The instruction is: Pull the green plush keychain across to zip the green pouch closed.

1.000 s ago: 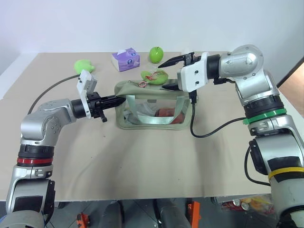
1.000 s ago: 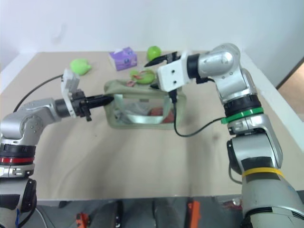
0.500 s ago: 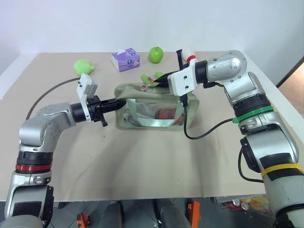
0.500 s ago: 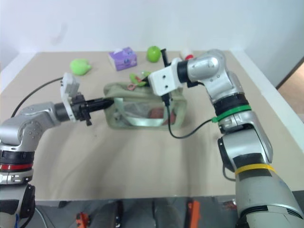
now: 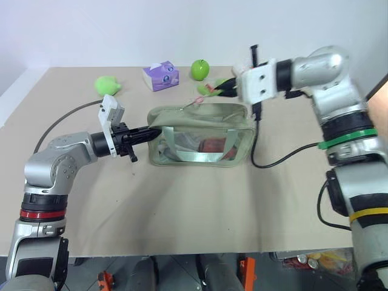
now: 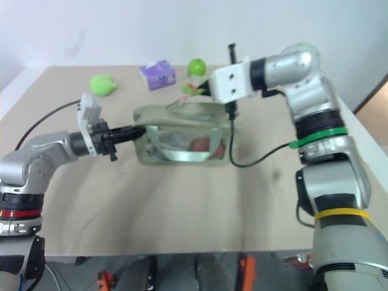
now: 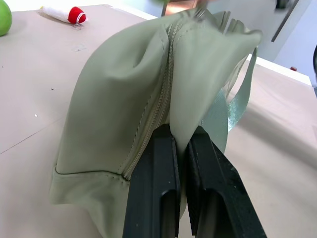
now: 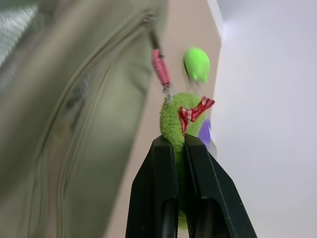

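Right gripper fingers clamped on the keychain, held above the pouch's right end, pink cord taut to the zipper, left gripper fingers pinching the pouch's left end, pouch on the table, apple behind.

Head stereo pair looks down over table; wrist views close along each gripper; all share pouch.
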You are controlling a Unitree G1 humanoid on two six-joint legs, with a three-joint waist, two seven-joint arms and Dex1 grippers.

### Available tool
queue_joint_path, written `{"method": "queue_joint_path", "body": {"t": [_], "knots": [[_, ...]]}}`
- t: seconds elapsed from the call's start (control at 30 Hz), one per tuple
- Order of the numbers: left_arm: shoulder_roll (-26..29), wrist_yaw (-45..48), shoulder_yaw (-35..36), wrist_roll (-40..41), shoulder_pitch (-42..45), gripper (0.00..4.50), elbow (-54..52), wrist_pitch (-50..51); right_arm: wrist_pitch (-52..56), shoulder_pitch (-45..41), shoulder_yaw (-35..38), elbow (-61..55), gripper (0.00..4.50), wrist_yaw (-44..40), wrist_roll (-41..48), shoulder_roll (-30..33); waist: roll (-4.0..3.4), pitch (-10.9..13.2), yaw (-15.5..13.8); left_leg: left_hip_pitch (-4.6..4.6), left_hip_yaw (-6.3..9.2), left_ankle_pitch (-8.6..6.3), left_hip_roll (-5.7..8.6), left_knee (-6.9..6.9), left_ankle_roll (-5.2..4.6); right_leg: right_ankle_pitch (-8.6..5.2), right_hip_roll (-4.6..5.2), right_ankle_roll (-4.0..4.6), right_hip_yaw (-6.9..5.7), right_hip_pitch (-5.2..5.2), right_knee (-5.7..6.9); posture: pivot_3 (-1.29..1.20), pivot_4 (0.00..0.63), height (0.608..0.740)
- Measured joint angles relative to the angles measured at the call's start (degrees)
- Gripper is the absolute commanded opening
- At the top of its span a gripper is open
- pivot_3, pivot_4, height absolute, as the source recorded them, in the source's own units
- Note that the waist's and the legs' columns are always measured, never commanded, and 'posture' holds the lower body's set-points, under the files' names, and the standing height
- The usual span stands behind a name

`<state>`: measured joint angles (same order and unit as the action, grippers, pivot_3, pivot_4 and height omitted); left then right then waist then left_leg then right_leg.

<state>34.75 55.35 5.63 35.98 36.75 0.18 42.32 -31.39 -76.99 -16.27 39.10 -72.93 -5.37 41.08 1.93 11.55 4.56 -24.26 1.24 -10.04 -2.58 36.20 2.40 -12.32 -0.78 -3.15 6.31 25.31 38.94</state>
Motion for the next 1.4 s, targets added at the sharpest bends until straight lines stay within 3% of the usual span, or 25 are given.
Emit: {"method": "queue_joint_path", "body": {"t": [0.27, 0.5, 0.67, 0.9, 1.1, 1.4], "knots": [[-0.1, 1.2, -1.0, -0.1, 1.4, 0.0, 2.1, -0.3, 9.3, 5.5, 1.6, -9.4, 0.06, -6.3, 0.6, 13.4, 0.0, 0.0, -0.4, 0.0, -0.03, 0.0, 0.06, 0.0, 0.0, -0.2, 0.07, 0.13, 0.0, -0.01, -0.01, 0.0, 0.15, 0.74], [-0.1, 1.7, -1.2, -0.5, 1.8, 0.0, 3.0, -0.9, 6.8, 13.9, 1.6, -9.6, 0.06, 1.0, -7.3, 19.8, -0.04, 0.0, -0.1, 0.06, -0.11, 0.0, 0.09, 0.02, 0.0, -0.17, 0.11, 0.09, 0.05, 0.0, -0.01, 0.0, 0.15, 0.74], [-0.1, 2.5, -1.3, -0.7, 2.0, 0.0, 3.5, -0.9, 1.0, 22.5, 0.7, -9.5, 0.06, 12.1, -15.0, 19.6, -0.04, 0.0, -0.1, 0.04, -0.16, 0.0, 0.12, 0.09, 0.01, -0.14, 0.13, 0.03, 0.12, -0.01, -0.01, 0.0, 0.15, 0.74], [0.0, 2.7, -1.4, -1.1, 2.4, 0.0, 3.9, -0.9, -7.2, 28.7, -3.4, -7.9, 0.06, 30.6, -26.5, 11.9, -0.03, 0.0, 0.0, 0.05, -0.11, 0.04, 0.12, 0.1, 0.06, -0.09, 0.11, -0.03, 0.13, -0.03, 0.0, 0.0, 0.15, 0.74], [0.0, 2.8, -1.4, -1.1, 2.4, 0.0, 3.8, -0.6, -12.4, 33.1, -6.1, -7.5, 0.06, 32.8, -27.7, 10.5, -0.02, 0.0, 0.1, 0.05, -0.12, 0.04, 0.14, 0.1, 0.06, -0.01, 0.12, -0.18, 0.17, -0.05, -0.01, 0.0, 0.15, 0.74], [0.1, 2.5, -1.3, -1.1, 2.4, 0.0, 3.8, 0.2, -14.4, 35.0, -6.3, -10.7, 0.06, 29.3, -25.7, 10.2, 0.05, 0.0, 0.1, 0.37, -0.04, 0.04, 0.07, 0.09, 0.05, -0.11, 0.04, 0.0, 0.09, -0.32, 0.0, 0.0, 0.15, 0.74]]}}
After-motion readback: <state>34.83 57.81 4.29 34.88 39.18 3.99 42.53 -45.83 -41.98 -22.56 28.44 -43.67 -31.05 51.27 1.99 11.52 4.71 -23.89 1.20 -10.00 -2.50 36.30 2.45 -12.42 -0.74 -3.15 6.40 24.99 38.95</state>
